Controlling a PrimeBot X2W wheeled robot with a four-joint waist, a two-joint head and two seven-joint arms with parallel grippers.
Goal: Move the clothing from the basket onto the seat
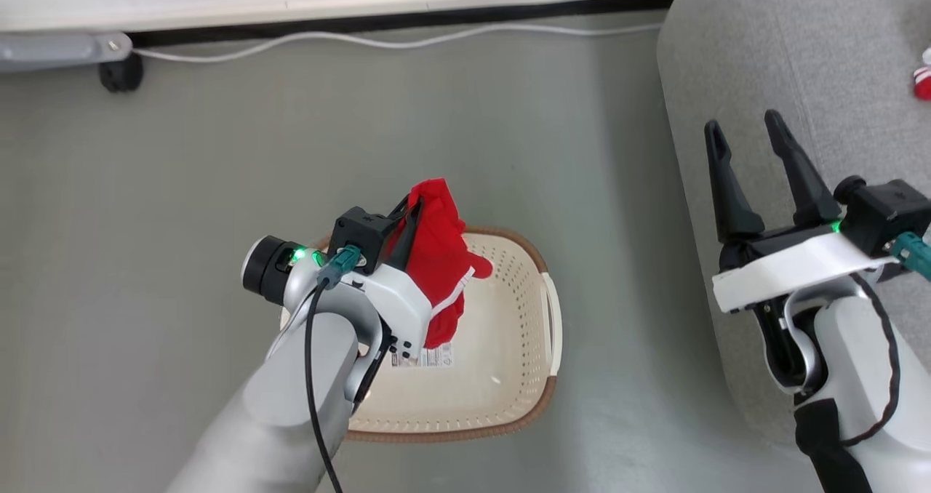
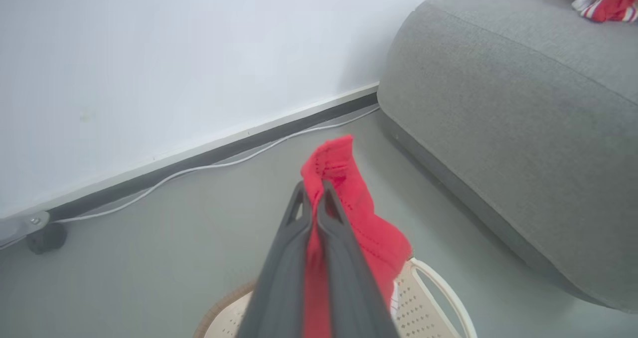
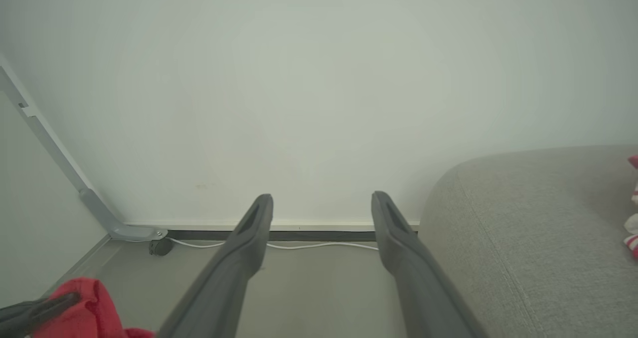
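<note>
My left claw [image 1: 413, 208] is pinched tight on a bright red soft fabric garment with white edging [image 1: 438, 260]. It grips a bunched fold above the left half of the cream-white perforated plastic laundry basket [image 1: 465, 431] with its brown rim. The cloth hangs clear of the basket's bottom, and I judge that is why I hold it high: nothing should drag over the rim on the way out. In my left wrist view the dark fingers [image 2: 284, 258] lie together with red showing between and beyond them. What I can see of the basket's bottom past my own arm is bare, with its paper label [image 1: 425, 356] showing, so I take this for the last piece. Right of the basket and well apart from it, my right claw [image 1: 745, 126] stands wide with nothing in it, raised over the edge of the large light grey fabric-upholstered seat [image 1: 800, 64]; I reckon it waits there clear of the carry. Farther right again, on the seat, lies the other red garment [image 1: 924, 82] with white stripes, so half the job is done. Next I would swing rightward from the basket and let go only above the cushion, minding that a loose hem could catch the basket's white side handle [image 1: 555, 326].
</note>
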